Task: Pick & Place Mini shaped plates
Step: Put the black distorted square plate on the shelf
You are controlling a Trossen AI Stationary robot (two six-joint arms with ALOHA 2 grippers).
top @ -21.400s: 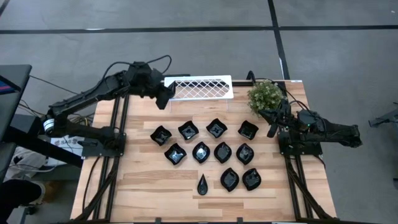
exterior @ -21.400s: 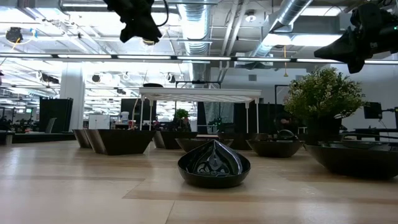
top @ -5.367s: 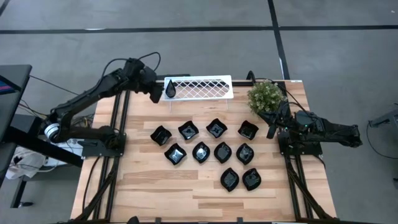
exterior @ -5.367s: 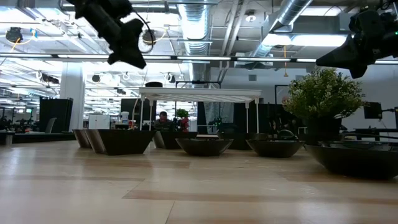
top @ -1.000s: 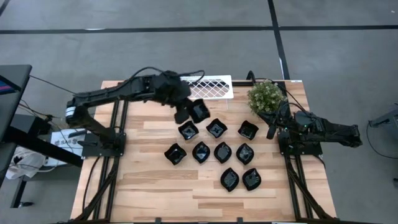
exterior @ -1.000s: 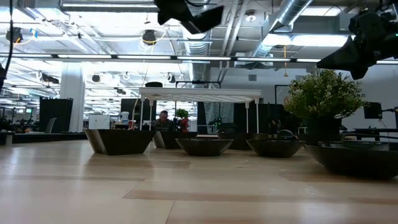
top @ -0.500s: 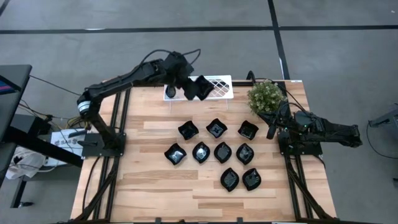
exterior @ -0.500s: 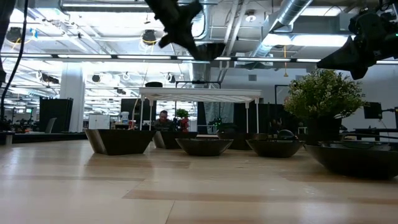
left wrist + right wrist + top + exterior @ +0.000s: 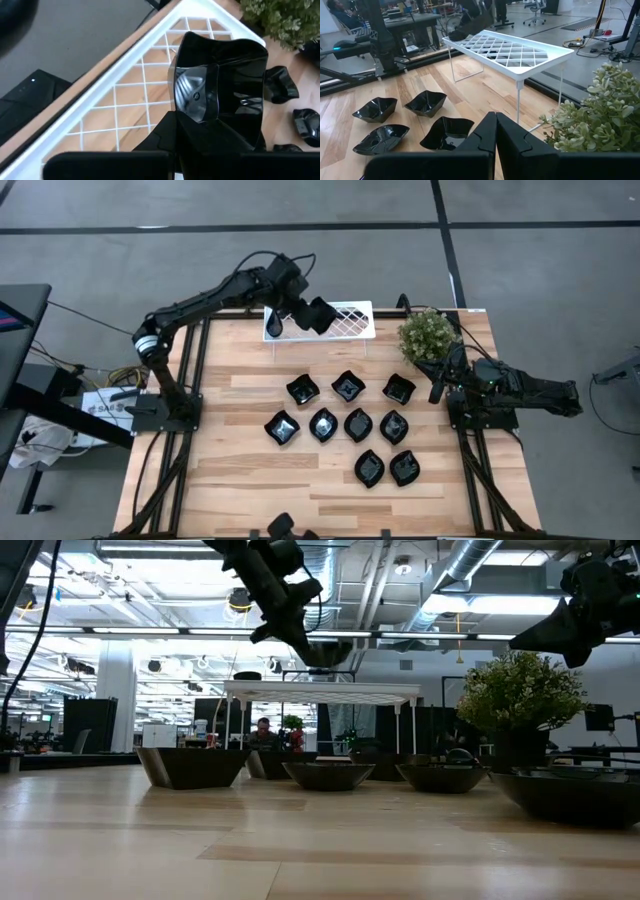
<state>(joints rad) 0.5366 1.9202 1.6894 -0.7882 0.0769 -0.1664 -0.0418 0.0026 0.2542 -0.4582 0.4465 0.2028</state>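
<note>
A: Wood-plank table [image 9: 230,480], grey floor round it, open office w/ ceiling ducts behind. What's nearest?

B: Near edge bare. Then the mini shaped plates on the table [image 9: 345,425], nine glossy black dishes in three loose rows mid-table, none touching. Beyond them the white lattice rack [image 9: 345,320] along the far edge, green plant [image 9: 427,335] at its right end.

A: How will those dishes handle?

B: My guess: light, rigid, slick glaze, prob chip if dropped. Thin upturned wall is the only real hold, so pinch the rim, one finger inside, one outside. Flat-on from above would slip.

A: Left gripper?

B: Left gripper [image 9: 305,312] is up over the rack's left half, jaws clamped on the rim of a wavy-edged square plate [image 9: 222,87]. Wrist view shows one finger inside the bowl, the plate tilted, lattice right under it. Low view: held plate [image 9: 325,650] clear above the rack top, not touching.

A: Anything on the rack yet?

B: One narrow teardrop plate [image 9: 273,327] at its left end, just beside the gripper. Rest of the lattice looks free.

A: Right side?

B: Right gripper [image 9: 437,388] waits at the right table edge near the plant, fingers together, holding nothing; its wrist view looks across a few dishes [image 9: 427,102] toward the rack.
</note>
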